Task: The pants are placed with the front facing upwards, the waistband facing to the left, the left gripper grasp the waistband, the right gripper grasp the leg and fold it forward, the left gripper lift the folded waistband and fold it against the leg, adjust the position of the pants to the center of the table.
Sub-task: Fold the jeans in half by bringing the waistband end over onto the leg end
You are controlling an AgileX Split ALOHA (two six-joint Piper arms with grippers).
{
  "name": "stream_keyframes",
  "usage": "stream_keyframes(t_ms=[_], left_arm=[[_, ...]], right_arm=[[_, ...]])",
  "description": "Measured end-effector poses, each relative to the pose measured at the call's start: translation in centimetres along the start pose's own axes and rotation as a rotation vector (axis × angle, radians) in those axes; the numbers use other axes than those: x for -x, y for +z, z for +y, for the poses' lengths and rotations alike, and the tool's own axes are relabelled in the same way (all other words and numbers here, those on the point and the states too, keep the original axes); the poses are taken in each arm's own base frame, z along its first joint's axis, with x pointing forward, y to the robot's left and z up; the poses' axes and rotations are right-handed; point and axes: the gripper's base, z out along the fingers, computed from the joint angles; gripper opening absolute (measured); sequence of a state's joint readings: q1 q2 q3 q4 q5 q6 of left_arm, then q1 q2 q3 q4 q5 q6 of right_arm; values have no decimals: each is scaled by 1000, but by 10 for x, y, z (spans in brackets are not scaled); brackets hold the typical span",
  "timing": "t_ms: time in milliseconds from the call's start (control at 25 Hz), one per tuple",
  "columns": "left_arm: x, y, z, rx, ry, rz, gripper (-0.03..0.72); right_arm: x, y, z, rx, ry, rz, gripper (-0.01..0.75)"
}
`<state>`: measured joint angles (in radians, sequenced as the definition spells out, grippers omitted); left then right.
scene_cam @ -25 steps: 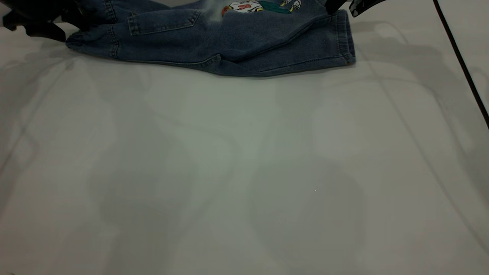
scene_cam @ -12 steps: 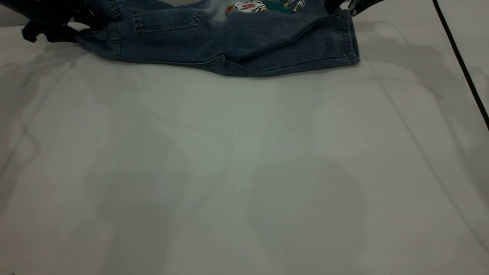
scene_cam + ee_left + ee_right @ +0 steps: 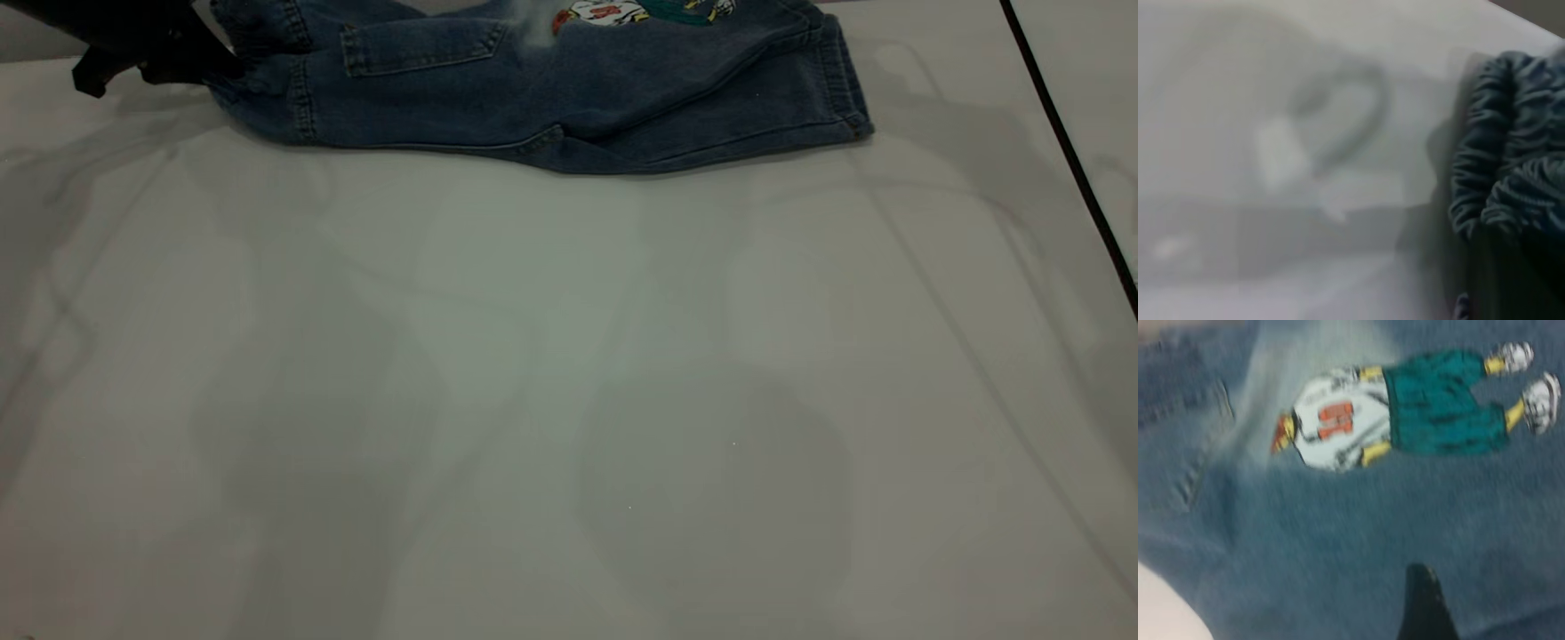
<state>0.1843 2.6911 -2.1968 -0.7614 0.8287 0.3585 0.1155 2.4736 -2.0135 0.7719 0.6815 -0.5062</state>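
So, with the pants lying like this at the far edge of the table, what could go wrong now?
1. The pants lie at the table's far edge, partly out of the exterior view; a further push away might drop them off.
2. The left gripper touches only the bunched waistband; a thin grip may slip.
3. The cartoon print faces up and the cloth is creased, so the next fold may come out crooked.

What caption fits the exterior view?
Folded pants, print side up, lie at the table's far edge; left tool sits at the waistband end.

A lab-like robot workspace: a bare white table (image 3: 569,400) and a black cable (image 3: 1071,160).
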Motion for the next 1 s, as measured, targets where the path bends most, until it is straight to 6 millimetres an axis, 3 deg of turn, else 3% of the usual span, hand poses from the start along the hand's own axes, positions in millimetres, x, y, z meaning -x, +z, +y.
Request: stream_keyframes(t_ms=[240, 560, 760, 1000], left_arm=[[7, -17, -21, -82, 54, 95, 66], [23, -52, -52, -156, 107, 149, 66], [36, -79, -71, -165, 147, 85, 66], [41, -94, -81, -172, 170, 57, 66]], right_arm=[[-1, 13, 15, -11, -22, -48, 386], [-17, 49, 37, -46, -84, -98, 386], [-39, 75, 31, -63, -84, -57, 386], [-55, 81, 29, -36, -117, 62, 386]])
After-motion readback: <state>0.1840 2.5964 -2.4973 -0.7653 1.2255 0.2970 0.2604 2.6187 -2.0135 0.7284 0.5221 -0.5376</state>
